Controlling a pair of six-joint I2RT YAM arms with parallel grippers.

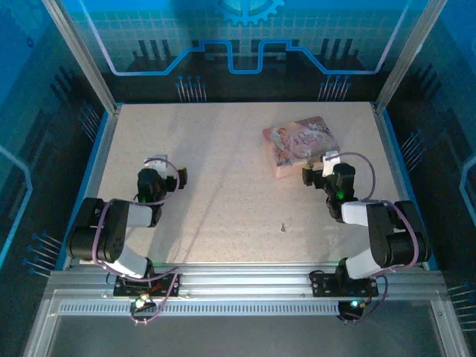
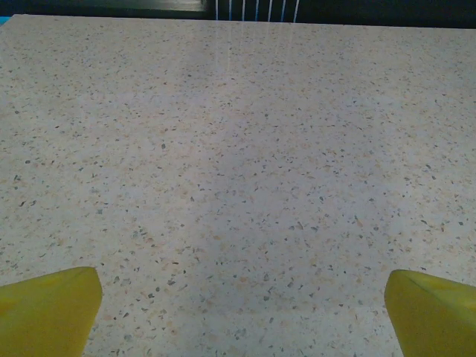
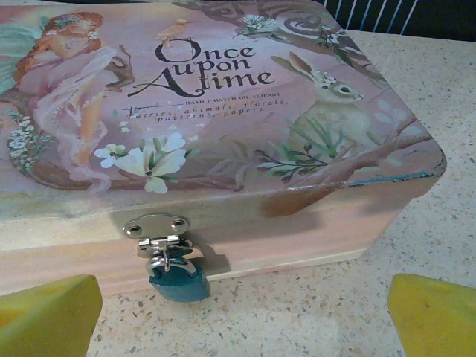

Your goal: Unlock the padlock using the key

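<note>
Top view: the key [image 1: 282, 227] on the bench [image 1: 223, 193] is a speck, shape indiscernible. Right wrist view: pink box [image 3: 223, 111] cropped at left edge.

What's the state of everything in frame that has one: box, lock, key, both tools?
pink box: lid shut, hasp latched.
padlock: hanging from the hasp, shackle through it, looks locked.
key: dark speck lying loose on the table, apart from the box.
left tool: open, empty, over bare table.
right tool: open, empty, facing the padlock.
</note>
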